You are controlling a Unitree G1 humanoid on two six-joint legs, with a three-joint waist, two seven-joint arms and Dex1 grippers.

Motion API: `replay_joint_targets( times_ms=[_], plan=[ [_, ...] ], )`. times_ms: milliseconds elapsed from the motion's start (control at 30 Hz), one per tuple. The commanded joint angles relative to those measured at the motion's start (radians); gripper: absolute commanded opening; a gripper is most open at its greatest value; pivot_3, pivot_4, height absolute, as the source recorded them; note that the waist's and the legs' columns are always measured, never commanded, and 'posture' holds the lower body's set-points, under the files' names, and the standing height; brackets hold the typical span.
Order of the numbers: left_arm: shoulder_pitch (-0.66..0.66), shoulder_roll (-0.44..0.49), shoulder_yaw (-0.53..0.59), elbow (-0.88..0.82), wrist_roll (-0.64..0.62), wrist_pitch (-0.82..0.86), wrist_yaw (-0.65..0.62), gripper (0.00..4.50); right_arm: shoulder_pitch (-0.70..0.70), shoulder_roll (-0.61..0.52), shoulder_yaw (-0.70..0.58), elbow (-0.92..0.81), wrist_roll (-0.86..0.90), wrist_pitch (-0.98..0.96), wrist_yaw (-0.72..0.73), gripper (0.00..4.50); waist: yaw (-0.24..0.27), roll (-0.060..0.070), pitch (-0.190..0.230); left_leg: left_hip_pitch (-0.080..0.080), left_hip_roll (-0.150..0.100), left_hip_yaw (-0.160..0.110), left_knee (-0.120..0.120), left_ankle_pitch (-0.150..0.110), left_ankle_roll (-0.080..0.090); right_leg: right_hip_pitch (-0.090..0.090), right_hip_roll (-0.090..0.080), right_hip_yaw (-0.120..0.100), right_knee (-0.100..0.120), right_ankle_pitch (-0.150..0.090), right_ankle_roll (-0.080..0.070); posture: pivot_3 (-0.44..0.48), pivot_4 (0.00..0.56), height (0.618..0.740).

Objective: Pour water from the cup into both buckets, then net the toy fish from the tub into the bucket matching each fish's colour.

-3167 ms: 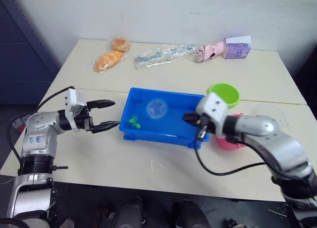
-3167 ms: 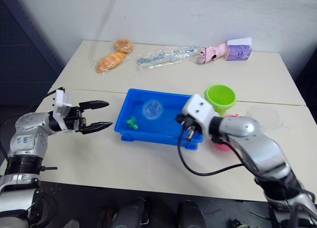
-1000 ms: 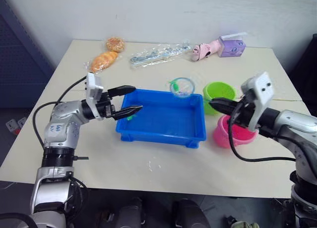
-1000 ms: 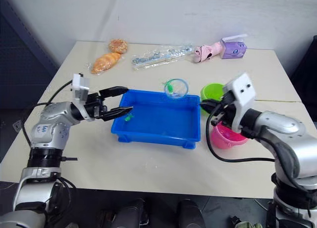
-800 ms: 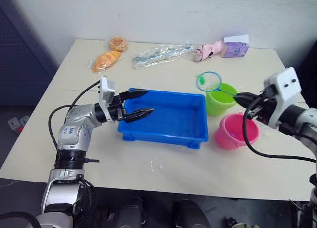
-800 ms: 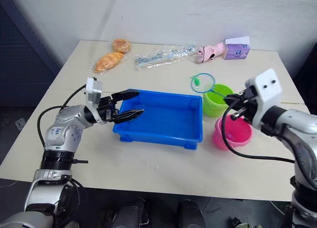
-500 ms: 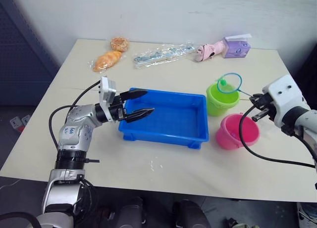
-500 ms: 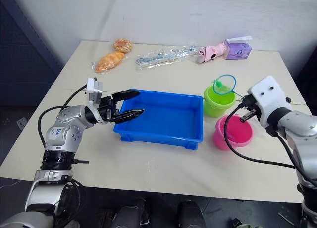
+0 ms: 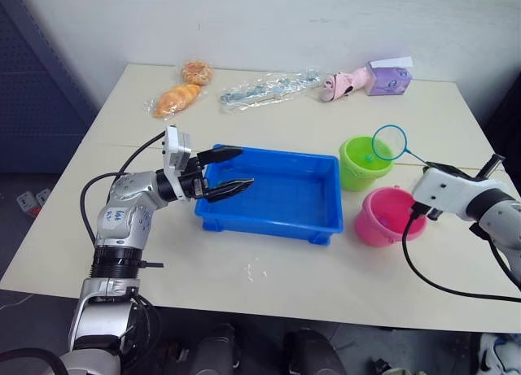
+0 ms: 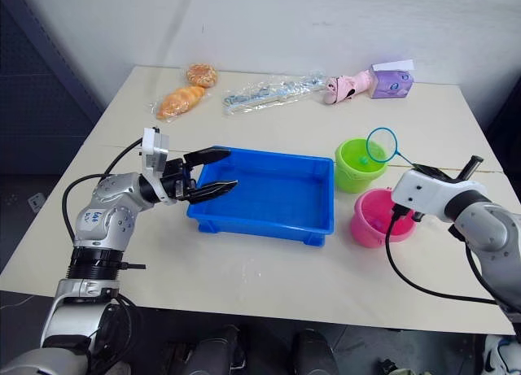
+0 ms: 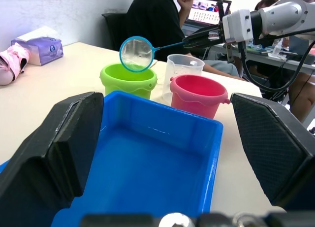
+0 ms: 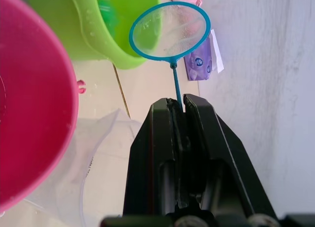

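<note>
Since half a second ago the net (image 9: 389, 141) has swung further right and now rides empty above the green bucket's (image 9: 361, 163) far rim. The blue tub (image 9: 273, 198) on the desk (image 9: 244, 277) holds water and no fish. A green fish (image 10: 360, 157) lies inside the green bucket. The pink bucket (image 9: 383, 216) stands beside it. The clear cup (image 11: 183, 72) stands behind. The right claw (image 12: 179, 106) is clenched on the net's thin handle, which slants up-left to its light-blue hoop. The left claw (image 9: 232, 168) hangs spread wide over the tub's left end.
</note>
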Motion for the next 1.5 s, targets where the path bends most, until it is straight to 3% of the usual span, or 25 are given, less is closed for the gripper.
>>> replay_joint_targets(
  times_ms=[33,167,233,300,467,633,900,1267,1500],
  plan=[
    [-0.002,-0.002,0.005,-0.019,-0.002,-0.035,-0.007,4.44,0.003,-0.007,-0.075,0.026,-0.047,-0.123,-0.061,0.0,0.0,0.0,0.0,0.0,0.0,0.0,0.0,0.0,0.0,0.0,0.0,0.0,0.0,0.0,0.0,0.0,0.15,0.74],
    [0.006,0.024,0.01,-0.013,-0.001,-0.052,-0.033,4.44,-0.063,0.086,-0.128,0.009,0.069,-0.151,-0.05,0.0,-0.003,0.0,0.0,0.0,0.001,0.0,0.0,0.0,0.0,0.0,0.001,0.0,0.0,0.0,0.0,0.0,0.15,0.74],
    [0.011,0.07,0.024,0.015,0.01,-0.059,-0.06,4.44,-0.131,0.199,-0.136,-0.088,0.376,0.008,0.074,0.0,-0.006,-0.001,0.0,0.0,0.002,0.0,0.001,0.001,-0.001,0.0,0.002,0.0,0.0,0.0,0.0,0.0,0.15,0.74],
    [0.024,0.123,0.033,0.048,0.027,-0.083,-0.093,4.44,-0.166,0.244,-0.113,-0.189,0.609,0.165,0.213,0.0,-0.012,0.0,0.001,0.001,0.005,0.0,0.001,0.001,-0.003,0.001,0.006,0.001,0.0,0.0,0.0,0.0,0.15,0.74],
    [0.057,0.219,0.068,0.134,0.054,-0.184,-0.148,4.44,-0.252,0.263,0.029,-0.301,0.745,0.465,0.277,0.0,-0.007,0.002,0.002,0.001,0.006,-0.001,0.0,0.001,-0.002,0.0,0.005,0.001,0.001,0.0,-0.001,0.0,0.15,0.74],
    [0.082,0.293,0.102,0.182,0.073,-0.209,-0.148,4.44,-0.412,0.326,0.251,-0.266,0.699,0.695,0.249,0.0,-0.005,0.002,0.002,0.0,0.004,-0.001,0.002,-0.001,0.001,-0.001,0.001,0.001,0.001,0.0,-0.002,0.0,0.15,0.74],
    [0.104,0.392,0.089,0.228,0.148,-0.258,-0.154,4.44,-0.651,0.501,0.481,0.013,0.517,0.73,0.22,0.0,-0.022,0.002,0.002,-0.001,0.001,-0.001,0.001,-0.002,0.001,-0.003,-0.002,0.0,0.004,0.0,-0.002,0.0,0.15,0.74],
    [-0.003,0.42,-0.012,0.109,0.199,-0.105,-0.149,4.44,-0.755,0.658,0.552,0.248,0.426,0.703,0.267,0.0,-0.03,0.002,0.002,-0.003,-0.002,0.0,0.001,-0.002,0.002,-0.007,-0.004,0.0,0.013,0.0,-0.002,0.0,0.15,0.74],
    [-0.045,0.417,-0.08,0.09,0.24,-0.059,-0.16,4.44,-0.777,0.781,0.552,0.291,0.415,0.664,0.271,0.0,-0.037,0.002,0.002,-0.005,-0.001,0.003,0.001,-0.001,0.001,-0.013,-0.004,0.001,0.018,0.0,-0.002,0.0,0.15,0.74]
  ],
)
